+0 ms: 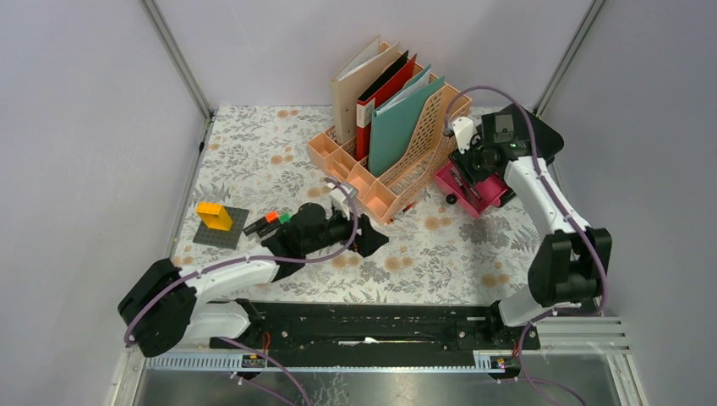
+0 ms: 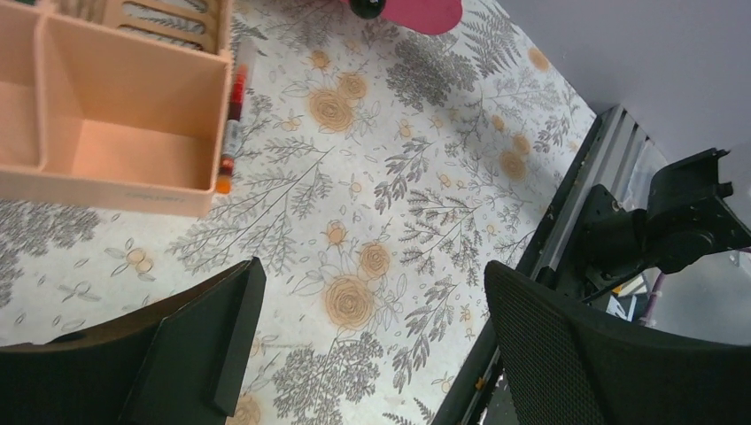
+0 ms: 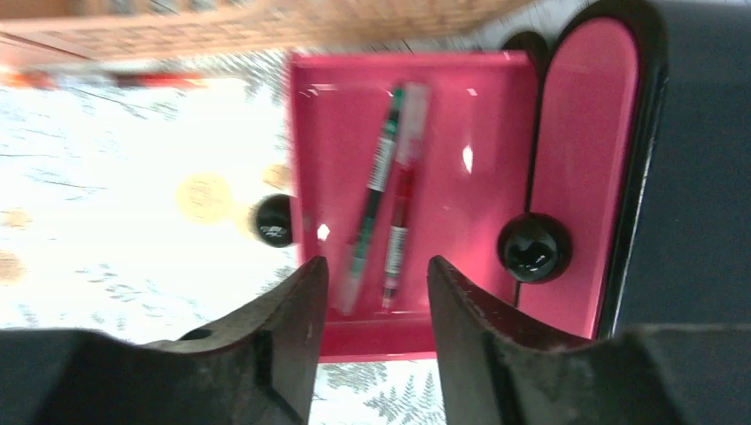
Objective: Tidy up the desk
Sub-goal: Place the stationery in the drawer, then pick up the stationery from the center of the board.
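Pens (image 3: pixel 383 164) lie in the pink tray (image 3: pixel 483 106), far right.
Right end effector (image 3: pixel 370 274) above them, jaws apart, empty; left end effector (image 2: pixel 372 283) spread wide above the table (image 2: pixel 425 177).

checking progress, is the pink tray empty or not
Not empty: a green pen and a red pen lie inside the pink tray.

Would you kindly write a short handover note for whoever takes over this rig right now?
Left gripper: open, empty, above the desk by the file rack.
Right gripper: open over the pink tray, holding nothing.
Done: two pens lie in the tray.
Left: red pen beside the rack, markers and yellow block loose on the desk.
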You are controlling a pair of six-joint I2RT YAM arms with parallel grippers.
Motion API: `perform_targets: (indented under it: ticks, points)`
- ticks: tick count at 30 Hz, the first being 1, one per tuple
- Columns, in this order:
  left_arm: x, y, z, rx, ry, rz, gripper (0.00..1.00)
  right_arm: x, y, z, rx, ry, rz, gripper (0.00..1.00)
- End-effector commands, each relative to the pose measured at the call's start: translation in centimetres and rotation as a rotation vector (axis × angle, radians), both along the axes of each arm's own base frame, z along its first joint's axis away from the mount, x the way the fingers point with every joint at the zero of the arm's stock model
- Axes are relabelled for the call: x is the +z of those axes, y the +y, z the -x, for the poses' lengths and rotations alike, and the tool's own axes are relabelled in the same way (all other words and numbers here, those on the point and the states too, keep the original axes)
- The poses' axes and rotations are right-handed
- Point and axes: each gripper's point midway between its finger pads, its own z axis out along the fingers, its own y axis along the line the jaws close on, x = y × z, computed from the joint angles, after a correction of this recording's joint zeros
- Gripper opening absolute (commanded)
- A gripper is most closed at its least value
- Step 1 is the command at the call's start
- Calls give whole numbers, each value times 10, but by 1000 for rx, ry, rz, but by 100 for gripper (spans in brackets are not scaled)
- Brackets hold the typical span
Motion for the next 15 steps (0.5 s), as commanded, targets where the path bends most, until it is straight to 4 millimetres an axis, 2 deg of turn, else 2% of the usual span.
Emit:
perform_targets:
  ticks: [1,5,8,11,12,13,15]
  points:
    - [10,-24,-5,-45,-87,-93,99,72,50,31,103,-76,-299,55]
    - [-7,-40,-11,-44,-98,-231,99,96,57,56,146,-115,-486,61]
    - [-24,-53,-19,-44,-97,-331,98,105,43,62,130,-155,-615,61]
    - [-38,-65,-30,-34,-107,-426,95,102,31,64,93,-177,-641,61]
    - [-49,-68,-35,-32,-95,-472,92,100,28,64,85,-182,-647,61]
    - [-50,-74,-41,-28,-100,-497,87,100,26,63,78,-186,-652,61]
    - [-63,-79,-51,-19,-87,-565,82,97,23,63,65,-182,-654,61]
